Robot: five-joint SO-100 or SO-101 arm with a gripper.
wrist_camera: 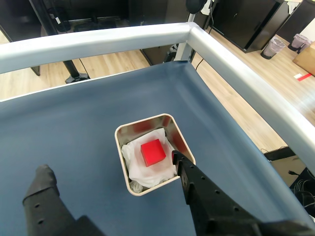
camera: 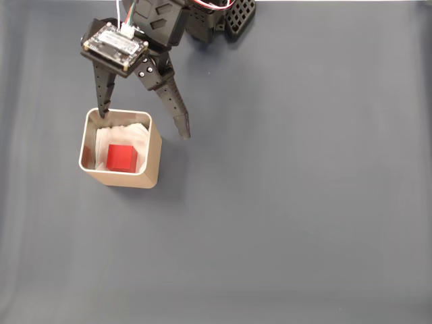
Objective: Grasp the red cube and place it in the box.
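Observation:
The red cube (camera: 121,158) (wrist_camera: 153,152) lies on white padding inside the tan box (camera: 131,179) (wrist_camera: 146,121), free of the fingers. My black gripper (camera: 143,123) (wrist_camera: 110,164) hangs open above the box's far side in the fixed view. One fingertip is over the box's top left corner and the other is off past its right wall. In the wrist view one finger (wrist_camera: 197,189) overlaps the box's near right corner and the other finger (wrist_camera: 44,191) is well to the left over the mat. Nothing is between the jaws.
A blue-grey mat (camera: 290,202) covers the table. In the wrist view a silver raised rail (wrist_camera: 236,73) runs along the far and right edges, with wooden floor beyond. The arm's black base (camera: 223,17) sits at the top of the fixed view.

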